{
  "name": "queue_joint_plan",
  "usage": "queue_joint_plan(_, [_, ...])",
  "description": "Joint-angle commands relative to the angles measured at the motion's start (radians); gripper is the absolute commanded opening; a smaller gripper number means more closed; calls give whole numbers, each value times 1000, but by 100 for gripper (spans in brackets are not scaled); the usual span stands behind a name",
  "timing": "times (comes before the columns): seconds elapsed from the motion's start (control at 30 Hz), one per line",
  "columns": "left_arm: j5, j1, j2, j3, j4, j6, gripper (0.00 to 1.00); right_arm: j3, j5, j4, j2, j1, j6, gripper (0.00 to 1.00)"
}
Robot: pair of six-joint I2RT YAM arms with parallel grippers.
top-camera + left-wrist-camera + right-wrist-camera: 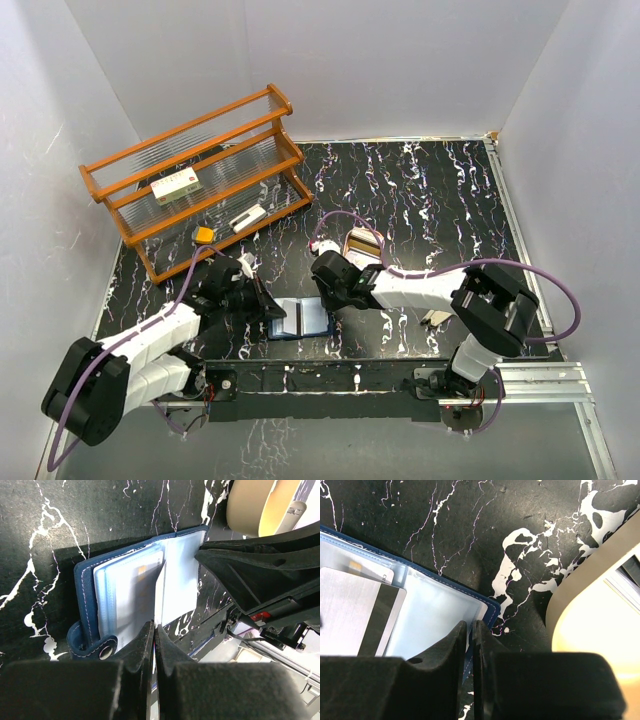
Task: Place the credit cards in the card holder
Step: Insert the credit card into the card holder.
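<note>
While right pincer nips it and left pincer (154, 630) holds a card, the navy card holder (85, 595) lies open, clear-sleeved.

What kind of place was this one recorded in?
Probably a robot test booth rather than a home or shop: plain white walls box in a black marbled table, and two robot arms stand bolted at its near edge.

The card holder (84, 597) is navy with pale blue inside, the table (440, 200) black with white veins
</note>
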Motion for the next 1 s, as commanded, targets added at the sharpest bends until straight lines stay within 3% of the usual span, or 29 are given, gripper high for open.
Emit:
queue_joint_plan(0.0, [9, -4, 22, 30, -5, 31, 0, -16, 29, 34, -1, 3, -22, 9])
queue_joint_plan(0.57, [-49, -4, 147, 52, 39, 78, 0, -29, 25, 28, -3, 3, -29, 9])
queue_joint_plan(0.97, [-78, -4, 127, 21, 77, 29, 0, -44, 11, 37, -13, 3, 7, 9])
